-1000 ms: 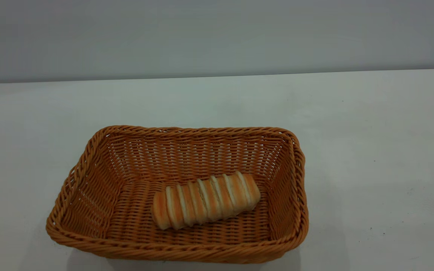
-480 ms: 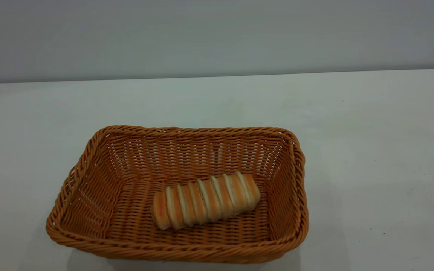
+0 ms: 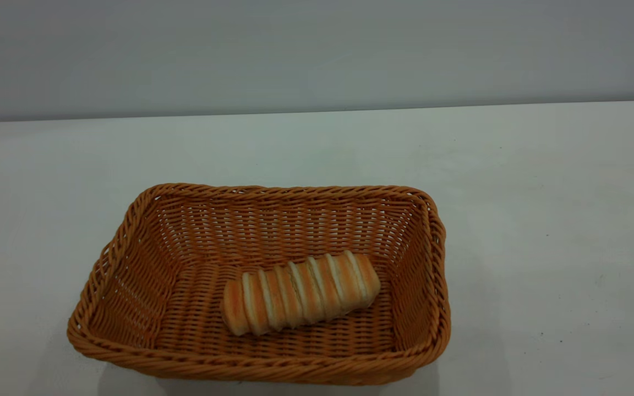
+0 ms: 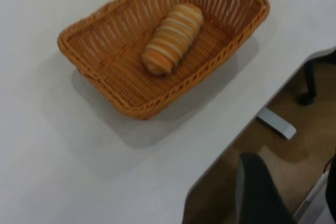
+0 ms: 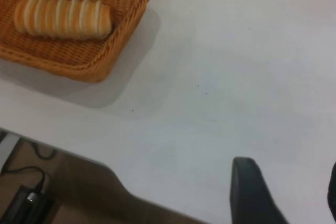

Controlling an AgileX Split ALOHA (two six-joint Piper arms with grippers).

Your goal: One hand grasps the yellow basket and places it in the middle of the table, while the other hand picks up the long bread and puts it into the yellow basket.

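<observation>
The yellow basket (image 3: pixel 130 286) stands on the white table (image 3: pixel 542 192), near the front and a little left of centre. The long bread (image 3: pixel 300 292) lies flat on the basket's floor, toward its right side. Neither gripper shows in the exterior view. In the left wrist view the basket (image 4: pixel 94 40) and the bread (image 4: pixel 172 38) lie far from my left gripper (image 4: pixel 294 192), which hangs open and empty beyond the table's edge. My right gripper (image 5: pixel 291 192) is open and empty above bare table, well away from the basket (image 5: pixel 113 51) and the bread (image 5: pixel 62 18).
A grey wall runs behind the table. The left wrist view shows the table's front edge, brown floor below, a white table foot (image 4: pixel 275 123) and a dark chair caster (image 4: pixel 307 95). A black box with a cable (image 5: pixel 26 203) lies on the floor.
</observation>
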